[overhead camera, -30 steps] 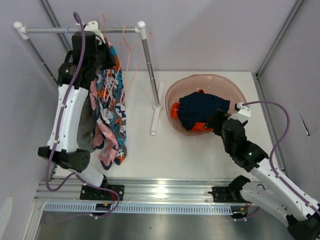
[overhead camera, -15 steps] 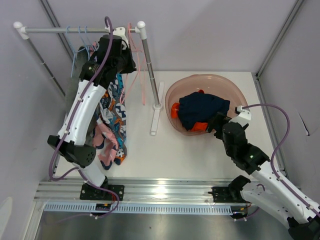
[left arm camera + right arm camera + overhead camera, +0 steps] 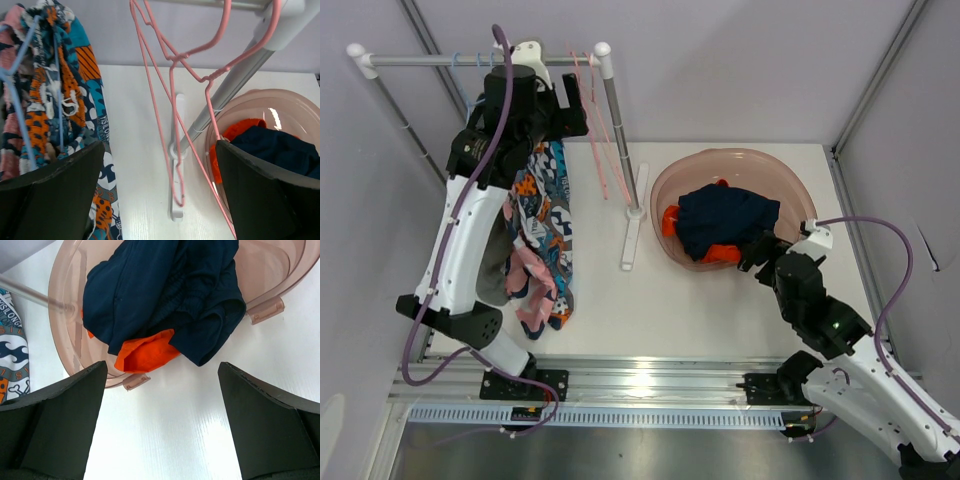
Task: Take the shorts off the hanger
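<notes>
Blue hanger (image 3: pixel 23 131) inside shorts (image 3: pixel 75 95), left wrist

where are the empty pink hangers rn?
The pink hangers hang at the right end of the rail, beside the upright post, right of the patterned shorts in the top view.

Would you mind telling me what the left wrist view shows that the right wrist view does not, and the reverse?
Only the left wrist view: two empty pink hangers, and the blue hanger carrying the patterned shorts. Only the right wrist view: the basin's handle tabs. Both views: the pink basin, holding navy clothing over orange clothing, and some of the shorts.
</notes>
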{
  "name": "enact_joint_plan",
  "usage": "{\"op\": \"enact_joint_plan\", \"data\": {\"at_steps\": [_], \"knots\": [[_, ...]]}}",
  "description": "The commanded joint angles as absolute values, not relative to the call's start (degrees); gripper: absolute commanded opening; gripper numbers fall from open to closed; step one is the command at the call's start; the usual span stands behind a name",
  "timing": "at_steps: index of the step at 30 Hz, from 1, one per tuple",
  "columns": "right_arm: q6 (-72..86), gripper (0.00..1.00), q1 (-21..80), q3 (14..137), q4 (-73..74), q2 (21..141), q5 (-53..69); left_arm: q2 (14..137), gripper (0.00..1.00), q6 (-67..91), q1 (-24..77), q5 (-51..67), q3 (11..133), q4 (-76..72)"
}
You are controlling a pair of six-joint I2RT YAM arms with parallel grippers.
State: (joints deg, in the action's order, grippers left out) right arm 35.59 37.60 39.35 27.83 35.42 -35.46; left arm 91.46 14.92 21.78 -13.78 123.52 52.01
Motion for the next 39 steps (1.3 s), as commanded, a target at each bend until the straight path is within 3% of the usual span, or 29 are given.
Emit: {"op": "enact_joint_plan", "data": {"at_steps": [1, 10, 17, 22, 39], "knots": [[37.4, 0.99, 38.5, 40.2, 29.7, 34.6, -35.6, 88.2, 0.99, 13.3, 21.8, -17.9, 127.7, 54.5], [38.1, 0.99, 40.6, 40.7, 32.2, 33.0, -37.0, 82.1, 0.94, 11.3, 19.3, -23.5, 123.9, 55.3], [38.1, 0.99, 41.2, 41.1, 33.2, 32.8, -37.4, 79.5, 0.9, 11.5, 14.4, -20.5, 115.7, 52.5], [38.2, 0.99, 41.3, 40.9, 34.2, 32.3, -38.0, 80.3, 0.83, 12.0, 12.4, -18.3, 113.4, 51.1], [37.2, 0.99, 41.3, 40.0, 36.1, 31.2, -39.6, 91.8, 0.72, 13.0, 10.5, -19.5, 121.8, 52.7]]}}
